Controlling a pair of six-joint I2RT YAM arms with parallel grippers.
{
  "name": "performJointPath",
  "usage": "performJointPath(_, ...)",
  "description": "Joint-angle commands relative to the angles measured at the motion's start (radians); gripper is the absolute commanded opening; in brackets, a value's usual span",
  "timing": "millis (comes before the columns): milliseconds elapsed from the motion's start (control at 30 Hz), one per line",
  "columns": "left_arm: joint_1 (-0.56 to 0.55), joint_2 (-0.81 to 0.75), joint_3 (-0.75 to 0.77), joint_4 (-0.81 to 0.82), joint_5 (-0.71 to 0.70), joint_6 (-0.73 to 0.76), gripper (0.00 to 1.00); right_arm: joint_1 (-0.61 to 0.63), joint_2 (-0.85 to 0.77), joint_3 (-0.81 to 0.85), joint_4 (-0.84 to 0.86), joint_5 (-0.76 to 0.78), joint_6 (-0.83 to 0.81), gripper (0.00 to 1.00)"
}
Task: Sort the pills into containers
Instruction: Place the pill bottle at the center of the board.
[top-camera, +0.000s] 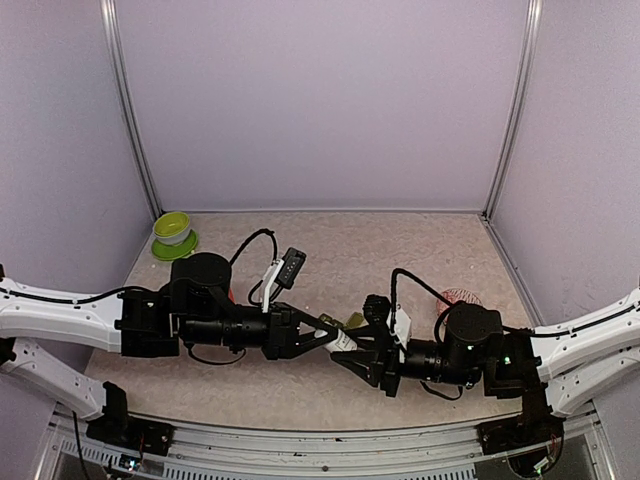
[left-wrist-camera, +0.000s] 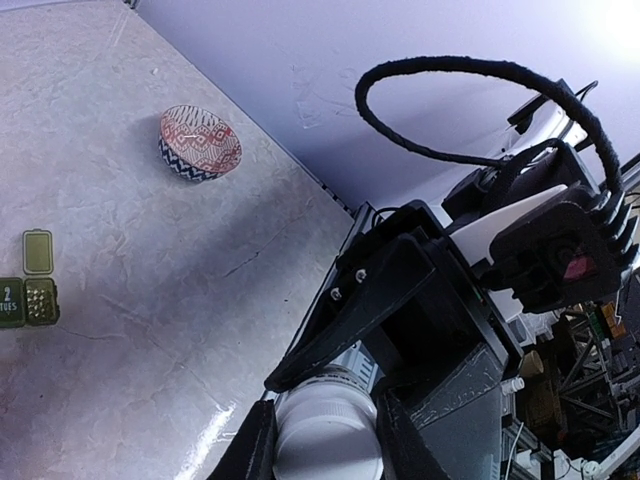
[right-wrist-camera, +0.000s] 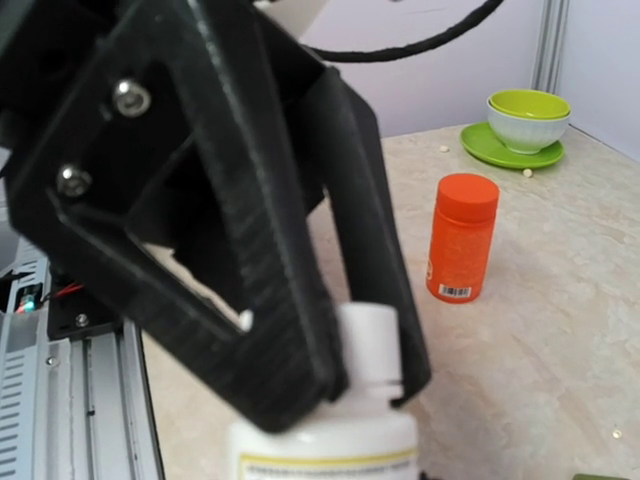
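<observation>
— What are you holding?
— My left claw (top-camera: 326, 333) is pinching the cap (right-wrist-camera: 370, 340) of the white bottle (right-wrist-camera: 330, 448), my right claw (top-camera: 346, 352) clamping its body (both narrowly open). The containers (left-wrist-camera: 37, 252) are sitting left of the patterned bowl (left-wrist-camera: 200, 143).

Table (left-wrist-camera: 150, 300): you have a smooth, marbled beige top with a soft sheen where the light falls.
White bottle (right-wrist-camera: 330, 440): smooth plastic, slightly glossy, with a printed label band.
Orange bottle (right-wrist-camera: 462, 238): glossy plastic; you can see a small printed label low down.
Containers (left-wrist-camera: 37, 252): dark green, matt, plastic-looking.
Left gripper (right-wrist-camera: 368, 385): matt black plastic fingers, faintly ridged, with bright metal screws (right-wrist-camera: 130, 97).
Cable (left-wrist-camera: 450, 68): black braided cloth sleeve, fuzzy.
Lime-green bowl (right-wrist-camera: 528, 110): glossy, glazed look, like its saucer (right-wrist-camera: 505, 152).
Patterned bowl (left-wrist-camera: 200, 142): you see a smooth, glazed-looking surface.
Rail (right-wrist-camera: 95, 400): dull grey metal.
Walls (top-camera: 320, 100): matt, pale lilac panels.
</observation>
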Motion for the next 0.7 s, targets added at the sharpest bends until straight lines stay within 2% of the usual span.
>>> performJointPath(0,-0.007,-0.004,0.034,-0.002,-0.008,0.012,0.22,0.005,-0.011,-0.001,0.018,0.029,0.010,0.43)
performJointPath(67,-0.005,-0.013,0.037,-0.015,-0.028,0.018,0.22,0.005,-0.010,0.002,0.007,0.049,0.015,0.66)
performJointPath(100,-0.004,-0.016,0.041,-0.029,-0.037,0.020,0.22,0.005,-0.010,0.005,-0.002,0.061,0.018,0.92)
performJointPath(133,0.000,-0.019,0.045,-0.047,-0.053,0.024,0.22,0.005,-0.012,0.007,-0.016,0.075,0.020,0.99)
performJointPath(433,0.106,-0.039,0.037,-0.214,-0.175,0.087,0.26,-0.002,-0.069,-0.018,-0.090,0.245,0.096,1.00)
performJointPath(667,0.225,0.039,0.030,-0.296,-0.246,0.124,0.26,-0.030,-0.088,-0.026,-0.139,0.238,0.173,1.00)
